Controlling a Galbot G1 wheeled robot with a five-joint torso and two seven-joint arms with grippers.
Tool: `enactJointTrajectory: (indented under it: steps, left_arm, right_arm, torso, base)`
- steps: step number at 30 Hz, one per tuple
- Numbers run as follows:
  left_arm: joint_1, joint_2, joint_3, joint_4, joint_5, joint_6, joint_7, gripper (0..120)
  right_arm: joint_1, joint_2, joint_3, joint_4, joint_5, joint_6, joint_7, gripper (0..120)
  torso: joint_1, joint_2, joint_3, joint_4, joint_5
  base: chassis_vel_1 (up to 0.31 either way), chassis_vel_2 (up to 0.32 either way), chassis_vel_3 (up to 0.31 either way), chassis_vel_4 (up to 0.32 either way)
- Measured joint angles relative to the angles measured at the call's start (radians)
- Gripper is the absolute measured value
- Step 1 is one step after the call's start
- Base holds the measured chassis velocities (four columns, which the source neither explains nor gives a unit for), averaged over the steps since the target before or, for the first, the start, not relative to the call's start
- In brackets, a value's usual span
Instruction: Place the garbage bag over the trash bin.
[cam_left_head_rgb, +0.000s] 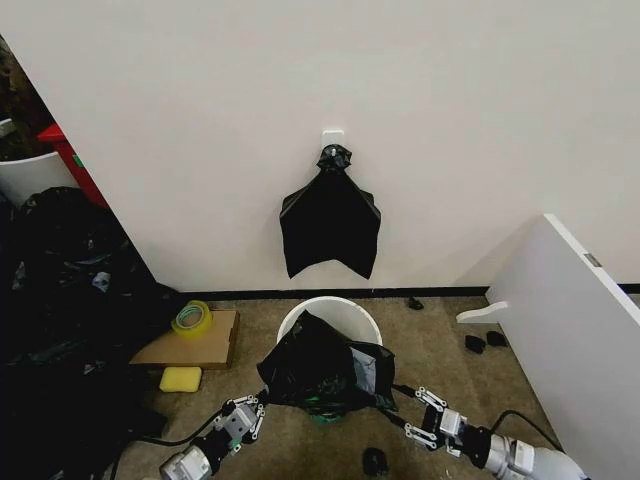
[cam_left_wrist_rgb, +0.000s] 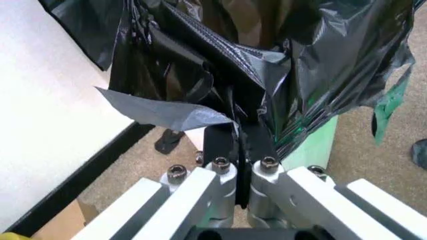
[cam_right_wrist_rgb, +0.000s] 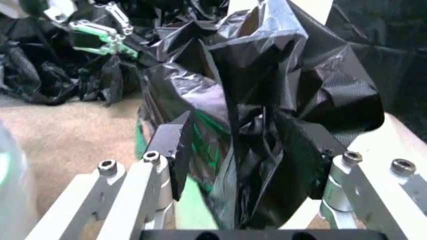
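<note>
The trash bin (cam_left_head_rgb: 330, 308), a round cream-white bucket, stands on the carpet by the wall. The glossy black garbage bag (cam_left_head_rgb: 322, 372) is draped in a crumpled heap over its near rim and front side; the far part of the rim shows bare. My left gripper (cam_left_head_rgb: 258, 398) is at the bag's near left edge, and in the left wrist view it (cam_left_wrist_rgb: 240, 139) is shut on a fold of the bag (cam_left_wrist_rgb: 267, 65), beside the bin's greenish wall (cam_left_wrist_rgb: 315, 145). My right gripper (cam_left_head_rgb: 396, 396) is at the bag's right edge; it (cam_right_wrist_rgb: 240, 147) stands open with folds of bag (cam_right_wrist_rgb: 267, 125) hanging between its pads.
A knotted bunch of black bags (cam_left_head_rgb: 330, 222) hangs from a wall hook above the bin. Black plastic heaps (cam_left_head_rgb: 60, 320) fill the left. A cardboard sheet (cam_left_head_rgb: 215, 345) with a tape roll (cam_left_head_rgb: 192, 318) and a yellow sponge (cam_left_head_rgb: 180, 378) lie left of the bin. A white board (cam_left_head_rgb: 575, 320) leans at right.
</note>
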Motion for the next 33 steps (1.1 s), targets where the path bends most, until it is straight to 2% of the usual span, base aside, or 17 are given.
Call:
enactJointTrajectory:
  steps: [2, 4, 7, 9, 10, 11, 13, 18, 21, 23, 26, 33]
  left_arm:
    - [0.0, -0.001, 0.0, 0.0, 0.001, 0.0, 0.0, 0]
    - [0.0, -0.001, 0.0, 0.0, 0.001, 0.0, 0.0, 0]
    - [-0.001, -0.004, 0.001, 0.003, 0.005, 0.0, -0.001, 0]
    - [-0.001, -0.004, 0.002, 0.004, 0.006, 0.0, -0.001, 0]
    - [-0.003, -0.006, 0.003, 0.006, 0.008, -0.001, -0.001, 0]
    - [-0.003, -0.006, 0.003, 0.006, 0.008, -0.001, -0.001, 0]
    - [-0.005, -0.008, 0.007, 0.006, 0.009, -0.001, -0.001, 0]
    - [-0.005, -0.008, 0.008, 0.009, 0.01, -0.002, -0.001, 0]
    - [-0.005, -0.008, 0.008, 0.012, 0.011, -0.003, -0.002, 0]
    - [-0.006, -0.008, 0.007, 0.021, 0.013, -0.006, -0.007, 0]
    - [-0.01, -0.008, 0.007, 0.027, 0.013, -0.007, -0.01, 0]
    - [-0.011, -0.008, 0.01, 0.032, 0.015, -0.007, -0.011, 0]
  right_arm:
    - [0.005, 0.004, -0.005, 0.001, -0.006, -0.006, 0.022, 34]
    - [0.007, 0.004, -0.005, 0.001, -0.005, -0.008, 0.029, 30]
    - [0.006, 0.003, -0.006, 0.001, 0.019, -0.011, 0.031, 15]
    - [0.006, 0.003, -0.006, 0.001, 0.024, -0.012, 0.03, 14]
    - [0.006, 0.003, -0.006, 0.001, 0.035, -0.013, 0.028, 8]
    - [0.006, 0.003, -0.006, 0.001, 0.035, -0.013, 0.028, 8]
    - [0.006, 0.006, -0.007, 0.001, 0.046, -0.017, 0.026, 0]
    - [0.008, 0.013, -0.007, -0.005, 0.05, -0.026, 0.027, 0]
    - [0.008, 0.012, -0.007, -0.008, 0.049, -0.037, 0.079, 0]
    - [0.014, 0.01, -0.008, -0.022, 0.051, -0.06, 0.182, 0]
    - [0.025, 0.011, -0.008, -0.051, 0.049, -0.067, 0.212, 0]
    - [0.043, 0.023, -0.006, -0.106, 0.056, -0.061, 0.209, 0]
  torso:
    - [0.0, 0.0, 0.0, 0.0, 0.0]
    - [0.0, 0.0, 0.0, 0.0, -0.0001]
    - [0.0, 0.0, 0.0, -0.0001, -0.0004]
    - [0.0, 0.0, 0.0, -0.0001, -0.0004]
    - [0.0, 0.0, 0.0, 0.0, -0.0004]
    - [0.0, 0.0, 0.0, 0.0, -0.0004]
    - [0.0, 0.0, 0.0, -0.0001, -0.0004]
    - [0.0, 0.0, 0.0, -0.0001, 0.0]
    - [0.0, 0.0, 0.0, -0.0001, -0.0001]
    - [0.0, 0.0, 0.0, 0.0, -0.0004]
    - [0.0, 0.0, 0.0, -0.0001, -0.0003]
    - [0.0, 0.0, 0.0, -0.0001, -0.0001]
  base:
    - [0.0, 0.0, 0.0, 0.0]
    - [0.0, 0.0, 0.0, 0.0]
    - [0.0, 0.0, 0.0, 0.0]
    - [0.0, 0.0, 0.0, 0.0]
    - [0.0, 0.0, 0.0, 0.0]
    - [0.0, 0.0, 0.0, 0.0]
    - [0.0, 0.0, 0.0, 0.0]
    - [0.0, 0.0, 0.0, 0.0]
    - [0.0, 0.0, 0.0, 0.0]
    - [0.0, 0.0, 0.0, 0.0]
    - [0.0, 0.0, 0.0, 0.0]
    - [0.0, 0.0, 0.0, 0.0]
